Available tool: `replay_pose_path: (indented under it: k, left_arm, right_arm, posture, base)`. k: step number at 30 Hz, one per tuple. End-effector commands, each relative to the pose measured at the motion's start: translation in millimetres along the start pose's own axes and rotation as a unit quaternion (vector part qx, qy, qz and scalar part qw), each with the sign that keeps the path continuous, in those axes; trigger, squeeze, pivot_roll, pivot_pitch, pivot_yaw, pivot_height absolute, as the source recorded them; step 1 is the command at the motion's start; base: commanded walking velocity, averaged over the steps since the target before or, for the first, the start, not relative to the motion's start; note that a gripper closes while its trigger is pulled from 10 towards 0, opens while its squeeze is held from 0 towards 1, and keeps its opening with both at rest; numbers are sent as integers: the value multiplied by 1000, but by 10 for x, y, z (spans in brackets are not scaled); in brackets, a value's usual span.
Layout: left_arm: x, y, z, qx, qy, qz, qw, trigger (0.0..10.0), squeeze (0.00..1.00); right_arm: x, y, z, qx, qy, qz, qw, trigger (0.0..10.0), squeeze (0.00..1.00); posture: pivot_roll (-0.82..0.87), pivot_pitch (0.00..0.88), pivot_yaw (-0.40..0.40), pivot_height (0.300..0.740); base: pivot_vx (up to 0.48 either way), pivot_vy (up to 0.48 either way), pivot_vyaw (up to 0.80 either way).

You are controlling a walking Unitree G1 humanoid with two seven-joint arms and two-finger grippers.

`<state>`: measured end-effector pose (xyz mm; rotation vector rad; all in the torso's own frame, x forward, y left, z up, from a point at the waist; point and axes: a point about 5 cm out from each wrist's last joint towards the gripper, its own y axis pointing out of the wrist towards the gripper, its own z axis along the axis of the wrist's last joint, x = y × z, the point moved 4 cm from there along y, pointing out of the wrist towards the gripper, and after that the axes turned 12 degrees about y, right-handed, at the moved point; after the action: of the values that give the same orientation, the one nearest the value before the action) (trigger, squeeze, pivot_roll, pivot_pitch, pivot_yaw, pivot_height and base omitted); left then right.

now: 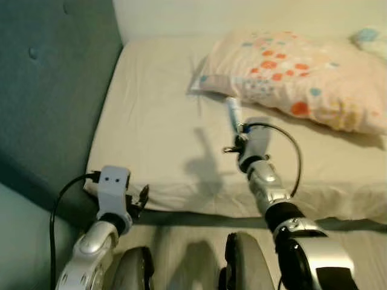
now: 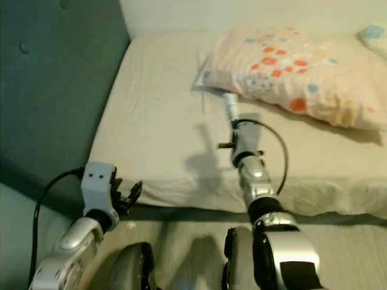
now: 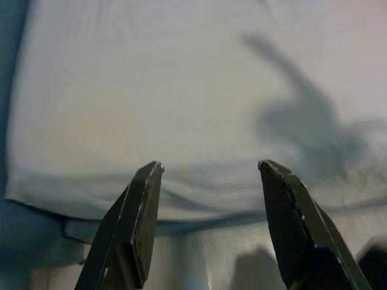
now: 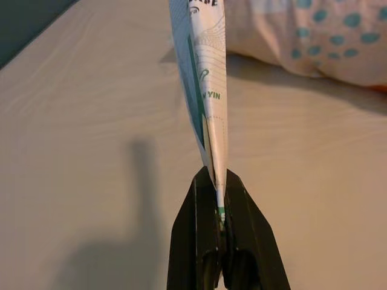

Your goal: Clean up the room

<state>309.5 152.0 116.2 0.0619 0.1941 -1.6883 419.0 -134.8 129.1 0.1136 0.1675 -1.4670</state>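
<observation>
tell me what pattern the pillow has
The pillow is pale with orange, blue and teal dots; the left eye view shows it best.

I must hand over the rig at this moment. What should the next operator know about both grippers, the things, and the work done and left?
Right gripper: shut on a folded white paper wrapper with green print, held above the beige bed sheet, near the dotted pillow with orange and blue spots.
Left gripper: open, holds nothing, at the near edge of the bed.
Done: wrapper is gripped.
Left: take the wrapper to its place; no bin or shelf is in view.
</observation>
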Motion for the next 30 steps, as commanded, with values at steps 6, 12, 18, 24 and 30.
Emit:
replay_pose_path:
  k: [6, 12, 18, 24, 30]
  left_arm:
    - [-72, 39, -135, 2, 4, 68, 998, 10000, 0]
    - [-131, 14, -101, 19, 40, 96, 994, 10000, 0]
    - [-113, 25, -87, 31, 50, 109, 992, 10000, 0]
    - [-116, 17, 0, 62, 43, 122, 990, 10000, 0]
    - [-125, 9, 12, 67, 45, 129, 988, 10000, 0]
  right_arm:
    - [-176, -455, -326, 33, -49, 27, 998, 10000, 0]
    - [-128, -609, -464, 23, -72, 41, 996, 10000, 0]
    - [-75, -687, -496, 10, -59, 39, 997, 10000, 0]
    - [-72, -716, -493, 4, -52, 25, 998, 10000, 0]
    - [-99, -720, -510, -1, -51, 30, 998, 10000, 0]
  posture:
    - [-63, 92, 6, 587]
    - [-68, 83, 12, 587]
    - [-69, 73, 11, 592]
    - [-63, 64, 10, 612]
    - [-51, 59, 4, 632]
  base:
    - [0, 0, 0]
    - [0, 0, 0]
    - [0, 0, 0]
    - [0, 0, 0]
    - [0, 0, 0]
